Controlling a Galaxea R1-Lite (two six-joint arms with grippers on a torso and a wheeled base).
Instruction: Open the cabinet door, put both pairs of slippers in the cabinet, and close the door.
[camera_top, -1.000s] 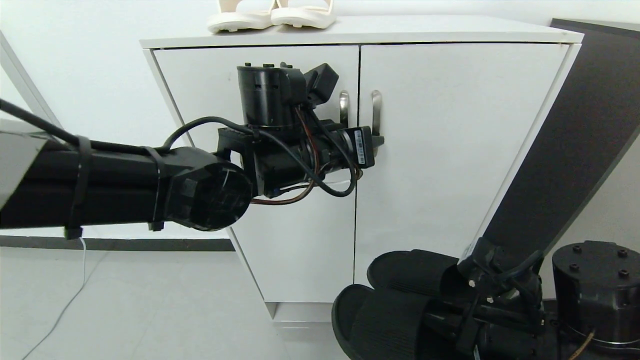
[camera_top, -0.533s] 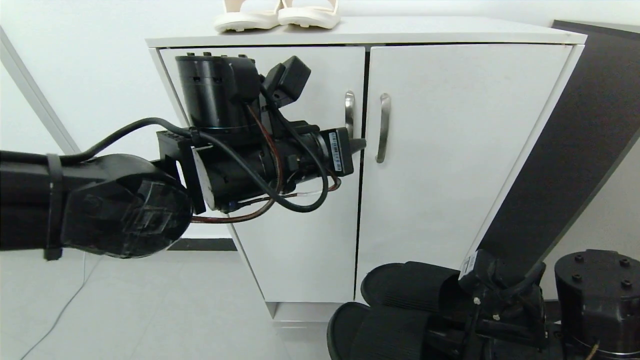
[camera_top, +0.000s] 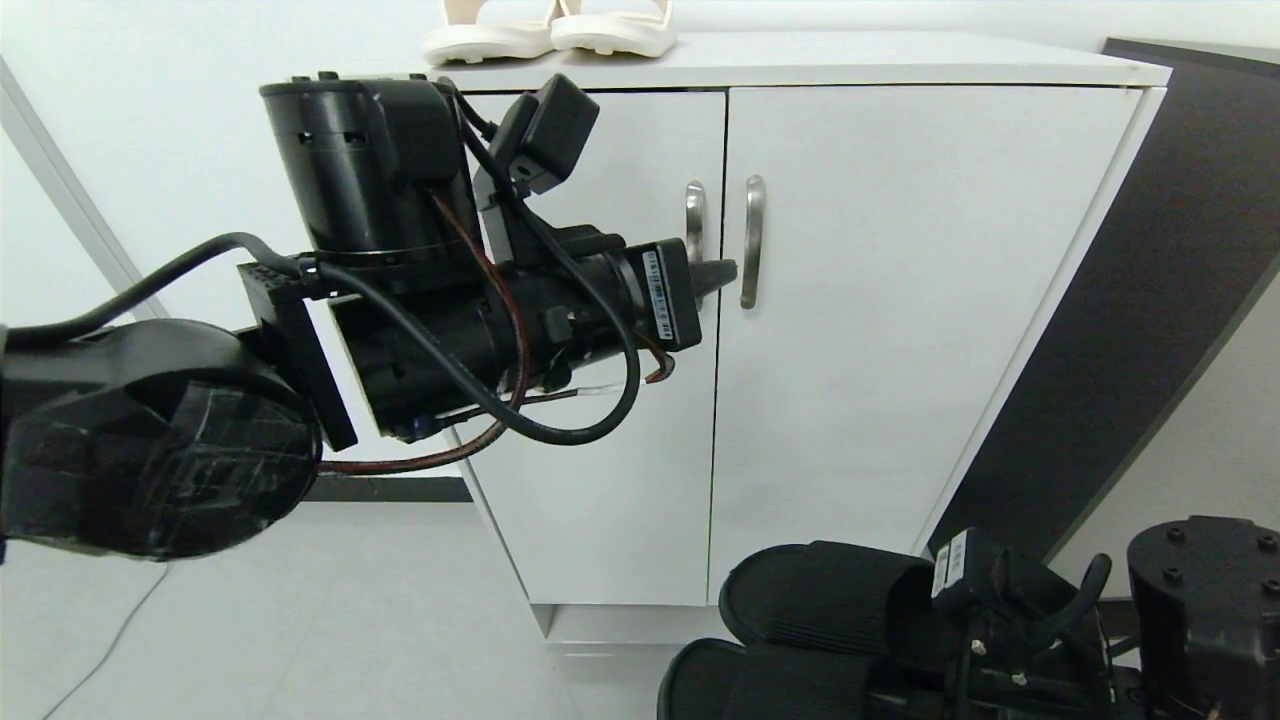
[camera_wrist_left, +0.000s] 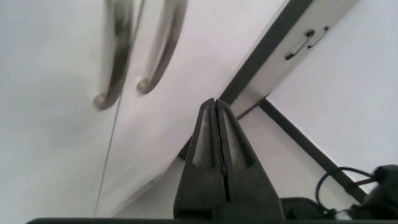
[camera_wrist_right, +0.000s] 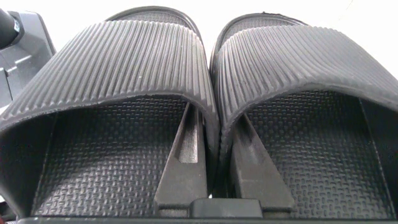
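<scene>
While the right hand (camera_wrist_right: 214, 143) clamps the black slippers (camera_wrist_right: 124, 56), the closed left hand (camera_wrist_left: 215, 109) has left the handle (camera_top: 752, 240).

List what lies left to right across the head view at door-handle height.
Left arm → left door handle → right door handle → right cabinet door → dark panel.

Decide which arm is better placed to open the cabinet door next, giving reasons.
Left. The left gripper is empty, shut, level with the door handles; the right gripper is low down, clamped on the black slippers.
</scene>
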